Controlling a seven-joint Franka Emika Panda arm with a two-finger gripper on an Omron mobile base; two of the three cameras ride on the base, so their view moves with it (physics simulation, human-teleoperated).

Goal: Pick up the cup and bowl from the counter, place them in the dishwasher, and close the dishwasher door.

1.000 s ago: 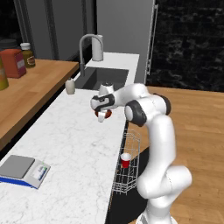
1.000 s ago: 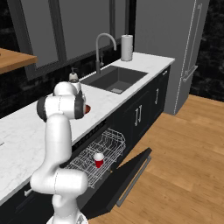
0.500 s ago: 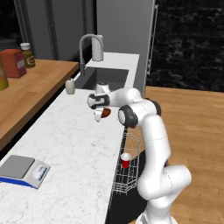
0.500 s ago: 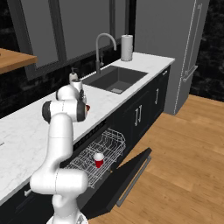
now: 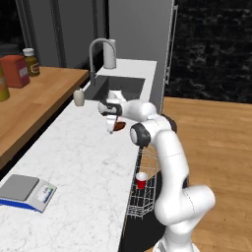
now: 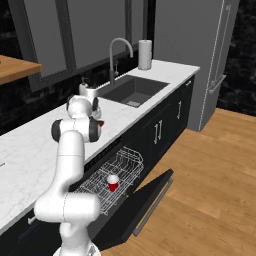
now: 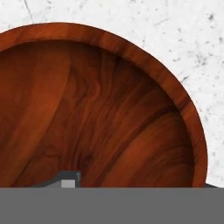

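The white robot arm reaches over the long white marble-patterned counter point(image 5: 74, 162) and its two-finger gripper point(image 5: 112, 129) points down at the small shallow bowl of dark reddish-brown wood point(image 5: 118, 126). In the left base view the bowl lies on the counter near its front edge, just left of the middle of the picture, and the sink point(image 5: 123, 88) is behind it at 12 o'clock. In the hand view the bowl point(image 7: 96, 113) is very close under the hand. One dark finger tip point(image 7: 65, 180) stands inside the bowl at 6 o'clock, and the other just shows outside the rim at 4 o'clock, so the rim is between the two fingers. If the fingers already press on the rim, I cannot tell.

The small red cup with a white inside point(image 6: 113, 183) stands upright in the white wire rack point(image 6: 117, 170) of the dishwasher, which is pulled out under the counter. The flat black dishwasher door point(image 6: 145, 205) hangs open below the rack, at 5 o'clock in the right base view.

On the counter at 7 o'clock in the left base view lies a flat grey kitchen scale with a blue edge point(image 5: 24, 192). A small pale bottle point(image 5: 78, 97) stands beside the sink.
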